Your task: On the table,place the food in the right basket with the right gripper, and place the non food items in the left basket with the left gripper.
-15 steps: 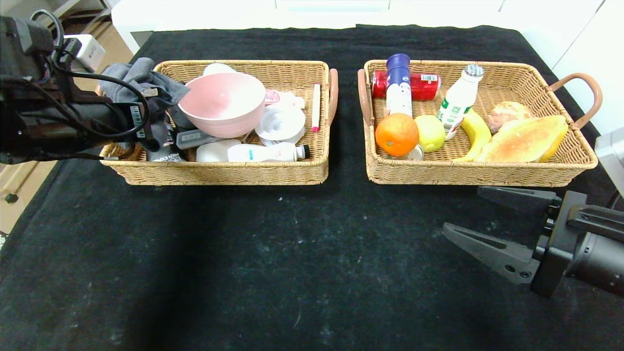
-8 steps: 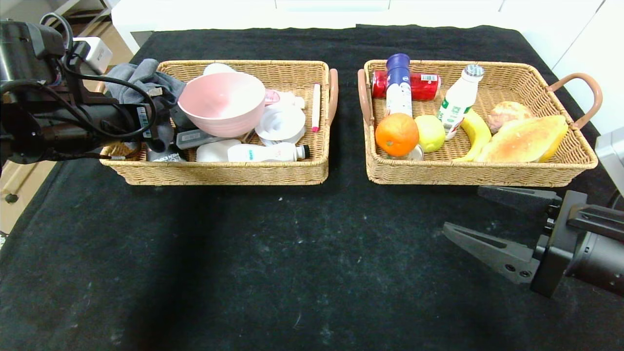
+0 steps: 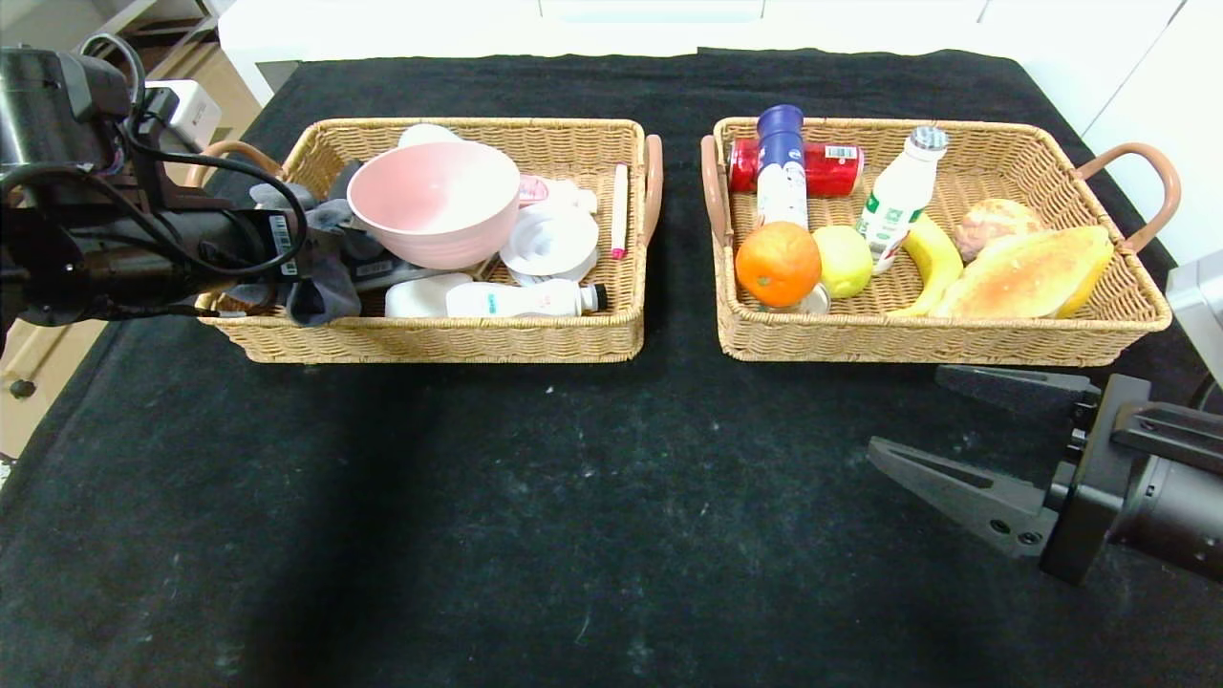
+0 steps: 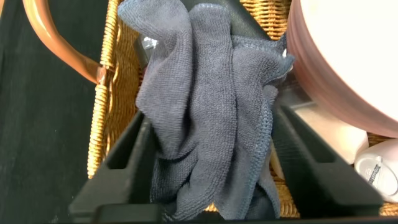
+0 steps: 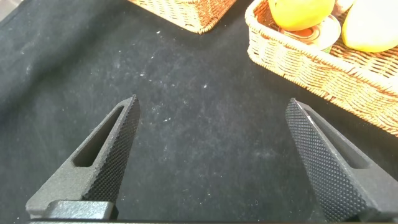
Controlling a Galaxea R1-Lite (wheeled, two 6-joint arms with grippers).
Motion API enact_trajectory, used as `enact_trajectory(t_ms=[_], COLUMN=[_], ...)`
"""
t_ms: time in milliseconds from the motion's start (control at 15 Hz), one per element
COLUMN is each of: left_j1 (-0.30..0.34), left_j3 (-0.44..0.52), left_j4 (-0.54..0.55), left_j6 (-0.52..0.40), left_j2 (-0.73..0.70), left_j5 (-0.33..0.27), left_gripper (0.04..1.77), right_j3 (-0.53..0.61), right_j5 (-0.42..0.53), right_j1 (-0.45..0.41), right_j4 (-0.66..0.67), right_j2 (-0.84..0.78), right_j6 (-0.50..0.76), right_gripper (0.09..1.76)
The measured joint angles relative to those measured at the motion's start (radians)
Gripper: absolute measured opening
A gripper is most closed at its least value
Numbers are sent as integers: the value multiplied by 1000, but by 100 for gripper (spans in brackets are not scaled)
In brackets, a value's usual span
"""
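Note:
The grey cloth (image 3: 320,277) lies in the left basket (image 3: 430,339) at its left end, next to the pink bowl (image 3: 435,201). My left gripper (image 3: 311,260) is low over that end. In the left wrist view its fingers (image 4: 127,162) stand wide apart with the cloth (image 4: 205,93) loose between them, the bowl (image 4: 354,56) beside it. The right basket (image 3: 936,344) holds the orange (image 3: 778,263), banana (image 3: 932,263), croissant (image 3: 1027,272) and blue-capped bottle (image 3: 782,162). My right gripper (image 3: 908,411) is open and empty over the table (image 3: 573,497) in front of that basket.
The left basket also holds a lying white bottle (image 3: 521,298), a white disc (image 3: 549,241) and a pink pen (image 3: 618,210). The right basket also holds a red can (image 3: 822,164), a green-labelled bottle (image 3: 898,196), an apple (image 3: 843,260) and a bun (image 3: 994,222).
The grey cloth has come down from above the left basket's back-left rim into the basket, baring the left handle. My left gripper opened and stayed in place. The right arm has not moved.

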Motion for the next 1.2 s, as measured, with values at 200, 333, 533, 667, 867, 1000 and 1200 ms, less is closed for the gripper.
enact_trajectory(t_ms=[200,333,533,667,867,1000,1200], left_j1=[0,-1,-4,-6,-7,-9,-12], left_j3=[6,7,14,24,69,107,176], left_j4=[0,1,4,11,13,14,15], left_j6=[0,1,2,3,4,4,4], left_j2=[-1,-3,-11,-22,-58,-93,-157], left_j5=[1,2,4,6,8,8,8], left_gripper=[139,146,154,158,162,164,167], right_j3=[0,0,0,0,0,1,1], right_j5=[0,0,0,0,0,0,0], right_j1=[0,0,0,0,0,0,0], right_j4=[0,0,0,0,0,0,0], right_j2=[0,0,3,4,5,6,6], right_j6=[0,0,0,0,0,0,0], right_gripper=[171,171,171,171,171,171,171])
